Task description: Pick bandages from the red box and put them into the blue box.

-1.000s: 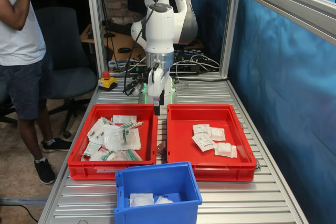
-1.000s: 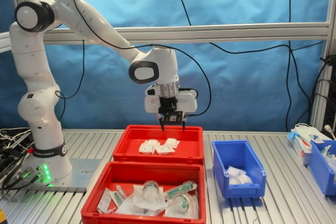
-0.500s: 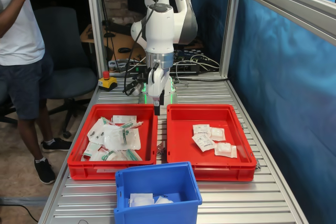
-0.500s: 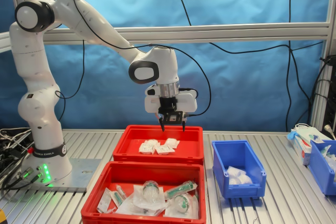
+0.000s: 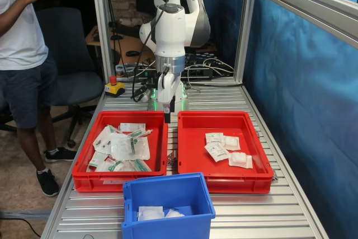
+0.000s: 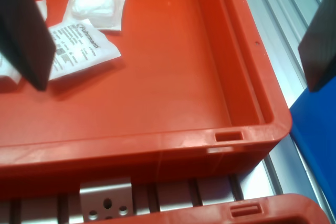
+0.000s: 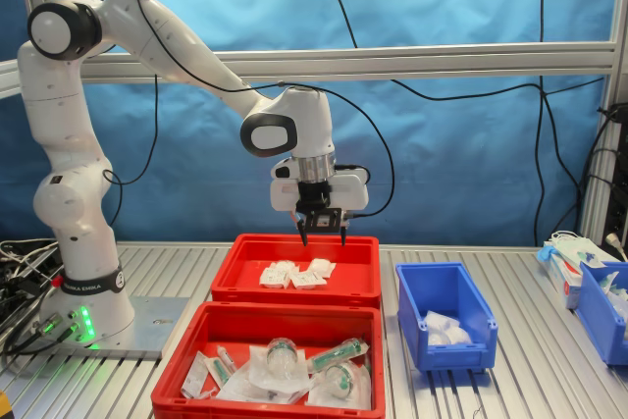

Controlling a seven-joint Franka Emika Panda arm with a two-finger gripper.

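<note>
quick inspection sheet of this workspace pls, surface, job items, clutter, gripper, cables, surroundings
surface: ribbed aluminium table.
job's things: red box holds a few white bandages; blue box already has white packets inside.
clutter: second red tray heaped with green-marked packets; more blue bins at the second exterior view's right edge.
grippers: gripper open, empty, above the red box.
cables: black cables across the blue backdrop; tangle behind the arm's base.
surroundings: person standing, office chair, red emergency stop button.

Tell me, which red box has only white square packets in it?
The red box under the gripper. The other red tray is heaped with green-marked packets.
</note>
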